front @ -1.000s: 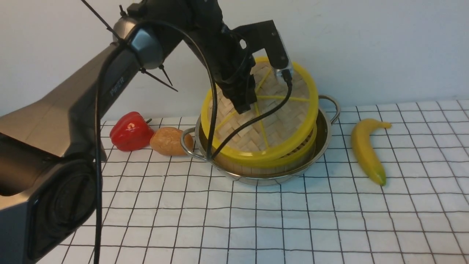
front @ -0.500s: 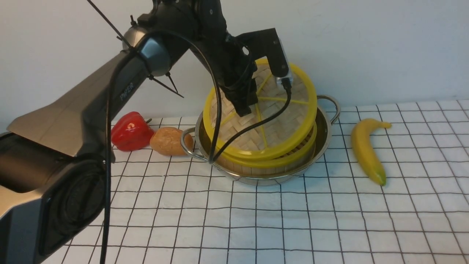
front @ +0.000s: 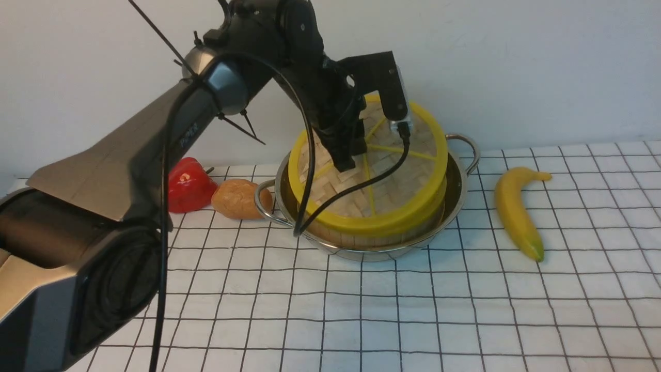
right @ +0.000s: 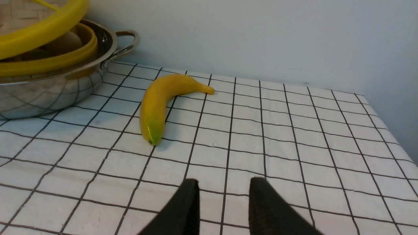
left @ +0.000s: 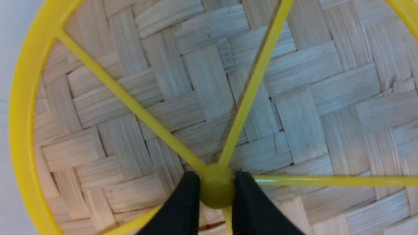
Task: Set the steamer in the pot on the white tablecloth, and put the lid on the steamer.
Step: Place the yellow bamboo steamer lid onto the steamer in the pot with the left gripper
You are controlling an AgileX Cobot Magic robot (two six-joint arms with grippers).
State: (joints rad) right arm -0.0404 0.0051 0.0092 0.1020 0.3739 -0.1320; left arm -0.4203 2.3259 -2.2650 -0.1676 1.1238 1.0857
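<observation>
Looking from the front, we see the left gripper [front: 347, 161] clamped on the centre knob of the lid [front: 384, 186], which sits tilted over the steamer [front: 361, 238], far edge raised and near edge down on the steamer's rim. The steamer sits inside the pot [front: 457, 199], and the pot stands on the white tablecloth [front: 413, 310]. Just to the pot's left lie a brown potato-looking thing [front: 235, 199] and a red pepper [front: 186, 186], touching each other or nearly so. A banana [front: 516, 212] lies to the right of the pot, apart from it. We can't spot the right arm in this view at all.

From the left wrist, we get a close-up: both black fingertips [left: 183, 202] pinch the little yellow knob where the lid's [left: 209, 81] spokes meet, one on each side. Woven bamboo fills almost the whole picture, with the thick yellow rim curving along one edge.

From the right wrist, the right gripper [right: 223, 195] hangs above the white tablecloth [right: 294, 137] with its fingers a modest gap apart and nothing between them. The banana [right: 160, 104] lies ahead of it, and the pot [right: 49, 91] is further off, its looped handle sticking out. We can see the lid [right: 39, 31] slanted above the steamer [right: 58, 60] rim, with a gap between them on this side.
</observation>
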